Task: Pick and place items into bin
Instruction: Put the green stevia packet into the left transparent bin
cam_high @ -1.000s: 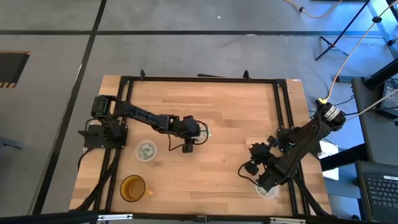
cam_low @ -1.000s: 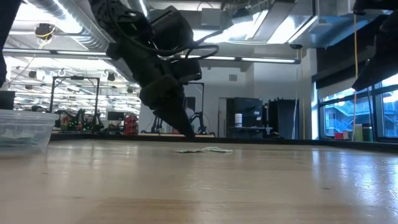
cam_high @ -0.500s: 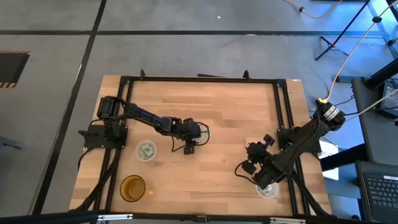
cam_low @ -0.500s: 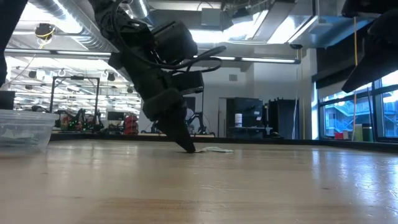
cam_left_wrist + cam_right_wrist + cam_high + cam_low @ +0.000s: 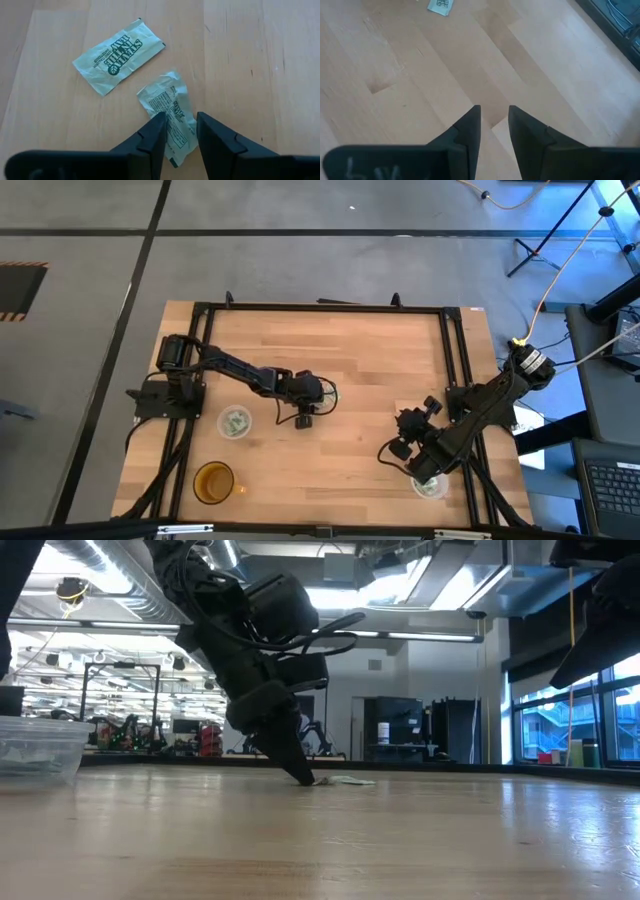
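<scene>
Near the bench's [image 5: 380,350] middle, the left tool [image 5: 179,131] straddles a crumpled packet [image 5: 170,112], its fingers slightly parted, not gripping; a second packet [image 5: 118,53] lies just beside. The right tool [image 5: 493,120], slightly parted and empty, hovers near the right edge.

Two dark jointed arms [image 5: 240,368], black cables, tapered black fingers [image 5: 150,142].

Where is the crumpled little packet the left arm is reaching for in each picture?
High view: crumpled packet, mid-table by left gripper.
Low view: pale sliver at the gripper's tip.
Left wrist view: between the fingers.
Right wrist view: cannot tell.
Shared landmark: left gripper.
</scene>
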`<action>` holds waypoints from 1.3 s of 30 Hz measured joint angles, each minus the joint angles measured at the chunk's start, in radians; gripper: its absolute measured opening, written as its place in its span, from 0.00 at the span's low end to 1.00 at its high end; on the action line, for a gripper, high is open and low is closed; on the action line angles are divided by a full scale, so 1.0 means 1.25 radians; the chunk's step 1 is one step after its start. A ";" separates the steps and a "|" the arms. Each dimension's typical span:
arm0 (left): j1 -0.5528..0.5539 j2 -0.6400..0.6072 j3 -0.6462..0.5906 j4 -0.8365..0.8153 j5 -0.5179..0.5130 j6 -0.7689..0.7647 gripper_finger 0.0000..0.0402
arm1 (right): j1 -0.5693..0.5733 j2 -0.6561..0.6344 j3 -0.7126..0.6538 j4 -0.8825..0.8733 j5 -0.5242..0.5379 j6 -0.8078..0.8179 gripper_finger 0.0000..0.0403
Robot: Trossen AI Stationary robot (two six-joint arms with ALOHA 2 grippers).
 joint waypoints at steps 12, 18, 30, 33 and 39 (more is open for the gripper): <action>-0.001 -0.043 -0.006 -0.035 0.005 0.002 0.16 | 0.000 0.000 0.000 -0.002 0.000 0.000 0.25; -0.002 -0.079 -0.006 -0.073 0.004 0.002 0.14 | 0.000 0.000 0.000 -0.003 0.000 0.000 0.25; -0.002 -0.090 -0.004 -0.078 0.022 0.001 0.06 | 0.000 0.000 0.000 -0.004 0.000 0.000 0.25; -0.002 -0.098 -0.004 -0.094 0.042 0.002 0.05 | 0.000 0.000 0.000 -0.004 0.000 0.000 0.26; -0.002 -0.116 -0.003 -0.114 0.043 0.002 0.03 | 0.000 0.001 0.000 -0.004 0.000 0.000 0.26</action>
